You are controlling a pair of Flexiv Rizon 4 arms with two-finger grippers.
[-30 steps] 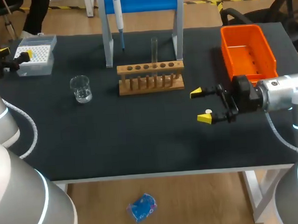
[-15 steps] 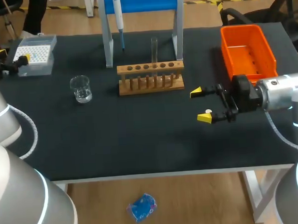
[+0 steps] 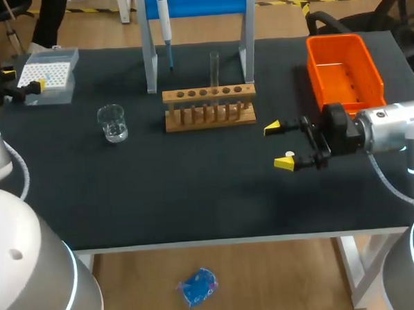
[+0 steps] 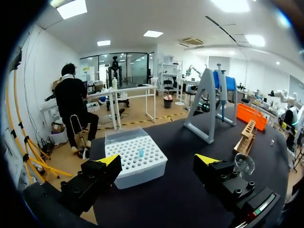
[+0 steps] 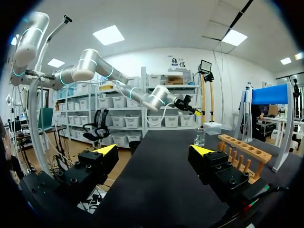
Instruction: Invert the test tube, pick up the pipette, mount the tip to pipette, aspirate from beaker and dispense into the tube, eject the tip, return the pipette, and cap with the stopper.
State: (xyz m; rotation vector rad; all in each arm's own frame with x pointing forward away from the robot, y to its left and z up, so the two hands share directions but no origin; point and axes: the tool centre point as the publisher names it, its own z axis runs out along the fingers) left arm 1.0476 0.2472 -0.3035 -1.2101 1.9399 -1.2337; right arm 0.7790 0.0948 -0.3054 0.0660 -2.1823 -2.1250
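Test tube (image 3: 214,68) stands upright in the wooden rack (image 3: 209,107), well off to one side of the right hand (image 3: 279,146). That hand's fingers are spread wide over the table (image 3: 195,190) and hold nothing, so to invert the tube it should grip the glass above the rack and lift straight up before turning. The left hand (image 3: 22,79) hangs open just short of the tip box (image 3: 50,71); which end of the tube is its mouth is too faint to tell, and the pale speck (image 3: 289,153) by the right hand's fingertip is perhaps the stopper.

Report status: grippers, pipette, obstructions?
Left gripper open at the tip box. Right gripper open, stopper lying by it. Pipette on its stand, tube upright in rack. Nothing in the way.
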